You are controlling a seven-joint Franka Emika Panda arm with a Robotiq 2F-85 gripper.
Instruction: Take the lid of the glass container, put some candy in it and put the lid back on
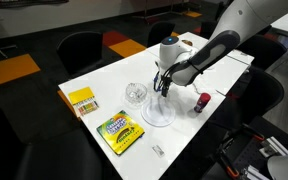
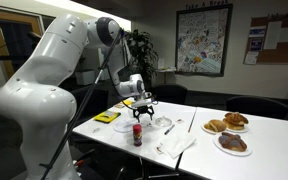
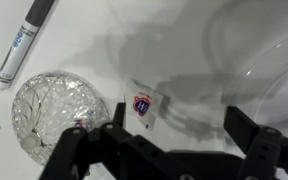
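Note:
The glass container is a cut-glass bowl standing closed on the white table, left of my gripper; it also shows in an exterior view. A clear round plate lies on the table to the right, seen in an exterior view in front of the bowl. One small wrapped candy with a red and blue mark lies on the table just inside my left finger. My gripper is open and empty, low over the table between bowl and plate; it shows in both exterior views.
A marker lies beyond the bowl. A green-yellow crayon box, a small yellow box, a red item and a small loose piece are on the table. Plates of brown food stand at one end.

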